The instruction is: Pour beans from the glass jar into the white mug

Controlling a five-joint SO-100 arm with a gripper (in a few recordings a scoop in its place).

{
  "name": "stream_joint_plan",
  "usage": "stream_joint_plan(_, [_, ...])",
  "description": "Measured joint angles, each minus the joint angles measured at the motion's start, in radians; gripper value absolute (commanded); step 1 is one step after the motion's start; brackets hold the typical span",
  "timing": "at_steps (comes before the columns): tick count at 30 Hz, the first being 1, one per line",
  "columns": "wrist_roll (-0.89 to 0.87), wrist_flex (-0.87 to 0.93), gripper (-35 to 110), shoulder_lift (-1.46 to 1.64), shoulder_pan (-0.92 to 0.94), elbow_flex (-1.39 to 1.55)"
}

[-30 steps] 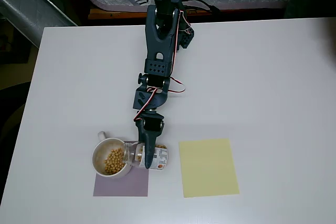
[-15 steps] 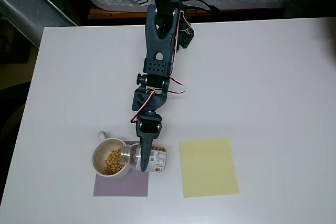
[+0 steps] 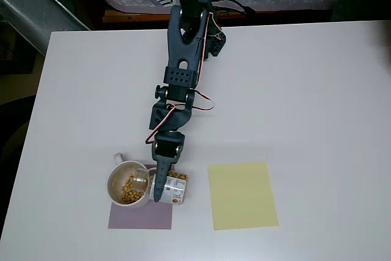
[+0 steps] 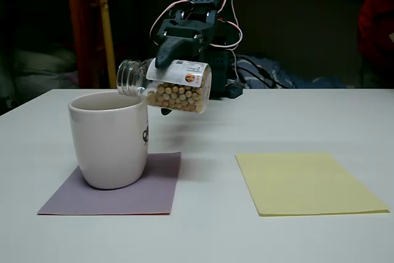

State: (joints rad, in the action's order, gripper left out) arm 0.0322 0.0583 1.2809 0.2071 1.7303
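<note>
From the fixed view I could not see inside the mug (image 4: 109, 138), and the gripper (image 3: 160, 186) hid much of the jar (image 3: 173, 187) from overhead. The gripper was clamped on the jar, held nearly sideways above the mug's rim, mouth over it. Beans (image 4: 175, 96) lay along the jar's lower side; more sat in the mug, which stood on a purple mat (image 3: 140, 216).

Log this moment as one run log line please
phase: pouring | gripper: shut on glass jar, tilted, mouth over white mug | beans: some in mug, rest in jar
</note>
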Motion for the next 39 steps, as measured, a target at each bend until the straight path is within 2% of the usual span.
stream_joint_plan(17, [-0.109, 0.109, 0, 0.002, 0.002, -0.06])
stream_joint_plan(24, [-0.21, 0.132, 0, 0.0, -0.015, -0.081])
stream_joint_plan(39, [-0.253, 0.199, 0, -0.049, -0.023, -0.169])
